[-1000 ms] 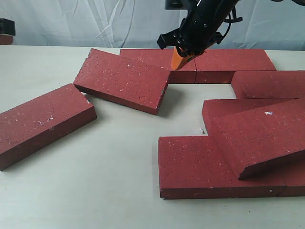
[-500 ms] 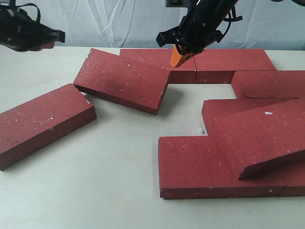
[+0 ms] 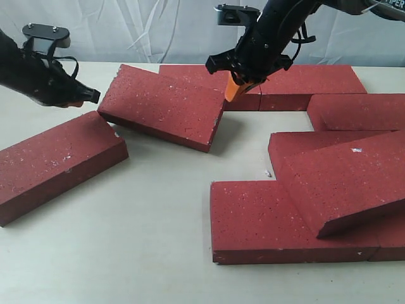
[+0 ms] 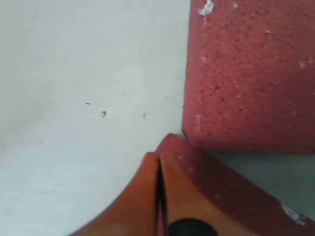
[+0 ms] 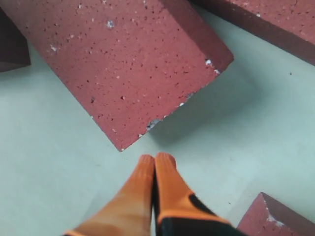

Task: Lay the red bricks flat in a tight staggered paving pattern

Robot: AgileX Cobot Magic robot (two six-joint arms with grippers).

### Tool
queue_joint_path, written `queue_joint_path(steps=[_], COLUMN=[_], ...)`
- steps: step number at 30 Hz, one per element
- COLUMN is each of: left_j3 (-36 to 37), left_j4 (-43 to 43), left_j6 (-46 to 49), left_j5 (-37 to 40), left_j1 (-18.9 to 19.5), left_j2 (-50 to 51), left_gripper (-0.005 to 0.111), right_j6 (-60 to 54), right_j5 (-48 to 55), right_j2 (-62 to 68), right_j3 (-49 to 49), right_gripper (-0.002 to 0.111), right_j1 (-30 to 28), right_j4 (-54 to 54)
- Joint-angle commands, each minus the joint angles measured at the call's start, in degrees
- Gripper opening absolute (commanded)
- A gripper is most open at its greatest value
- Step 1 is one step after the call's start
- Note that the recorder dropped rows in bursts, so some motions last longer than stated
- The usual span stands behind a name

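Bricks (image 3: 253, 218) of dark, speckled red lie about a pale surface (image 3: 145, 253), not yet in any tight pattern. At the back, two sit flat, end to end. The tilted brick (image 3: 161, 104) overlaps the left one of that pair, and its near right end is lifted off the surface. A lone brick (image 3: 57, 161) lies flat at the left, its far corner near the tilted brick's low corner. At the right, a front brick (image 3: 253, 221) lies flat, with another propped slanting over the bricks there and one more flat behind.

The left fingers (image 4: 147, 191) are pressed together with nothing between them. Their tips are at the lone brick's corner, where it nears the tilted brick; whether they touch it I cannot tell. The right fingers (image 5: 145, 184) are likewise closed and empty, hanging over bare surface just beside the tilted brick's chipped corner, in front of the back pair.
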Motion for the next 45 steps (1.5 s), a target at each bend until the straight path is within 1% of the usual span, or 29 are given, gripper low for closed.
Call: queue_joint_path(steps=[1,2,5,8,11,13,16,22,24,26,28,31,35,38,40,43,45], left_j3=[-0.3,-0.3,-0.3,-0.3,-0.3,-0.3,-0.3,-0.3,-0.3,-0.3,-0.3,-0.3,-0.3,-0.3,-1.1,-3.7,-5.9], left_j4=[2.6,2.8,2.9,2.3,1.9,1.9,2.1,1.3,1.5,1.7,2.1,2.5,0.3,-1.1,-1.2,-1.5,-3.4], left_j6=[0.2,0.2,-0.2,-0.5,-0.2,0.1,0.1,0.1,0.1,0.1,0.1,0.1,0.0,0.0,0.0,0.0,0.1], left_j5=[-8.6,-8.8,-4.9,-1.6,3.6,6.7,11.3,16.0,18.8,19.9,19.2,15.9,8.2,3.1,1.8,-1.0,-2.8], left_j1=[1.2,1.5,2.3,2.7,2.7,2.7,2.7,2.7,2.7,2.7,2.8,2.9,2.9,2.9,2.9,2.9,2.6], left_j2=[2.2,2.8,6.5,8.0,8.0,8.0,8.0,7.9,7.1,5.6,3.7,0.4,-1.6,-1.2,-0.3,2.5,5.0], left_gripper=[0.0,0.0,0.0,0.0,0.0,0.0,0.0,0.0,0.0,0.0,0.0,0.0,0.0,0.0,0.0,0.0,0.0], right_j6=[0.1,0.1,0.1,0.1,0.1,0.0,-0.2,-0.5,-0.5,-0.5,-0.5,-0.5,-0.4,1.7,3.1,4.2,4.2], right_j5=[0.2,0.3,0.8,1.0,1.4,2.2,2.2,2.2,2.2,2.2,2.2,2.2,2.2,2.2,1.2,0.0,-0.3], right_j2=[-0.3,-0.3,-0.3,-0.3,-0.3,-0.3,-1.1,-1.7,-1.7,-1.7,-1.7,-1.7,-1.7,-1.7,-1.6,-1.0,-0.6], right_j3=[-0.3,-0.3,-0.3,-0.3,-0.3,-0.3,-0.3,-0.3,-0.3,-0.3,-0.3,-0.3,-0.3,-0.3,-0.3,-0.3,-0.3], right_gripper=[-0.001,-0.001,-0.001,-0.001,-0.001,-0.001,-0.001,-0.001,-0.001,-0.001,-0.001,-0.001,-0.001,-0.001,-0.001,-0.001,-0.001], right_j1=[-0.2,-0.2,-0.2,-0.2,-0.2,-0.2,-0.2,-0.2,-0.2,-0.2,-0.2,-0.2,-0.2,-0.2,-0.2,-0.2,-0.2], right_j4=[0.9,0.9,0.8,0.7,1.4,4.3,4.5,4.2,3.9,3.8,3.2,2.1,0.6,-1.9,-2.7,-4.1,-4.1])
